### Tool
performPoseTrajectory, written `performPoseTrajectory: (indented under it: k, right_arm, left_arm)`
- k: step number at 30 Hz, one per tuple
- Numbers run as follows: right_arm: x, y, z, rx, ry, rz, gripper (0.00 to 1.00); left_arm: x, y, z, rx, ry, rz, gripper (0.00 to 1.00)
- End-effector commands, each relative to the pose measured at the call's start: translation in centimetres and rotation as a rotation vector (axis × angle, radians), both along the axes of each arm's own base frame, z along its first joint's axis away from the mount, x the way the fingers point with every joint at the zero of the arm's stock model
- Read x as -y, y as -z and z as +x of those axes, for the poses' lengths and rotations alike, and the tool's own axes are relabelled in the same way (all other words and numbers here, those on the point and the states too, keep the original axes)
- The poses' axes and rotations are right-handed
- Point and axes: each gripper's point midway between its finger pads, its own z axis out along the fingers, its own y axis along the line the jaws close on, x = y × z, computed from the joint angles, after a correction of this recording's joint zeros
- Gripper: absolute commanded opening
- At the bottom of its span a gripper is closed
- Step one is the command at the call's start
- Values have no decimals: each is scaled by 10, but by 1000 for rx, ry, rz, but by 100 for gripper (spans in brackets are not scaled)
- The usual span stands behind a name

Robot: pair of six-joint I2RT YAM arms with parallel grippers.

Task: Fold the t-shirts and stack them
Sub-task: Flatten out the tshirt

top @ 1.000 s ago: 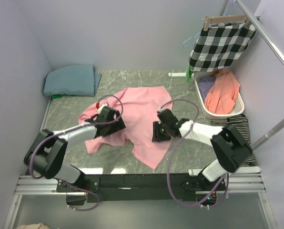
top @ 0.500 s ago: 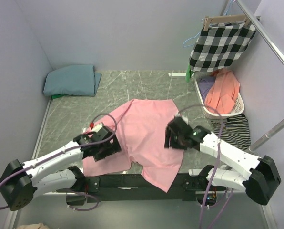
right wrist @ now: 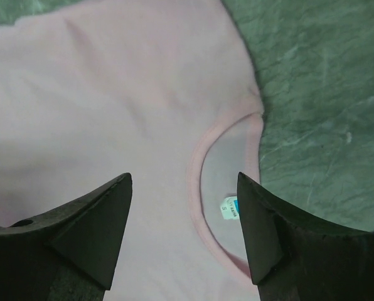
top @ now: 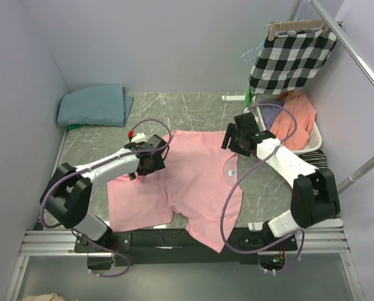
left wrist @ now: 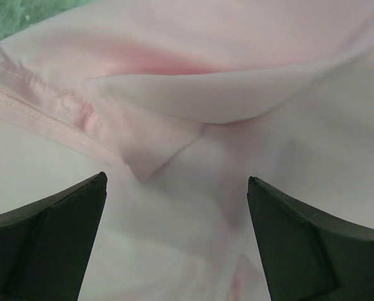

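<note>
T-shirt of light pink cotton [top: 187, 188] spread flat on green marbled table [top: 193, 106], laid out for folding; folded dusty teal t-shirt [top: 93, 105] parked far left (likely the stack's base), white laundry basket [top: 292, 152] far right.

Left wrist: left gripper [left wrist: 176, 179] wide apart over a raised pink wrinkle [left wrist: 237, 94], probably in the way of a clean fold.

Right wrist: right gripper [right wrist: 184, 175] apart, empty, above ribbed collar [right wrist: 193, 182].

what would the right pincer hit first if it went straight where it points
Probably the pink t-shirt, near its collar; nothing shows between the open right pincer and the cloth, though depth is unclear.
</note>
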Motion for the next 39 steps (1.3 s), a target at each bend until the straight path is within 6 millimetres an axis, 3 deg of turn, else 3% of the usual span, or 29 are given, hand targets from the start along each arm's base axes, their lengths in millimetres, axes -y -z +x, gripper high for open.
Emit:
performPoseTrajectory:
  k: [1, 2, 8, 11, 18, 25, 31, 35, 39]
  right_arm:
    - [-24, -27, 26, 84, -103, 58, 74]
    - [-24, -23, 26, 75, -104, 56, 74]
    - [-25, -12, 26, 51, -125, 47, 73]
    - [-23, -8, 24, 37, -123, 32, 73]
    - [-13, -8, 19, 37, -93, 1, 73]
    - [-3, -4, 16, 30, -69, -14, 73]
    - [4, -4, 12, 34, -54, -29, 73]
    - [12, 1, 9, 23, -29, -47, 70]
    - [33, 6, 11, 20, 31, -61, 69]
  left_arm:
    - [-13, -2, 13, 49, -6, -68, 99]
    - [-20, -4, 24, 82, -31, -96, 99]
    - [-56, -6, 41, 127, -101, -97, 99]
    - [-62, 1, 47, 121, -97, -126, 99]
    - [-50, 14, 49, 107, -32, -198, 99]
    - [-38, 21, 50, 106, 9, -261, 89]
    - [-35, 30, 48, 85, 19, -275, 72]
    - [-40, 23, 50, 97, 3, -254, 44]
    - [-47, 10, 50, 118, -7, -232, 29]
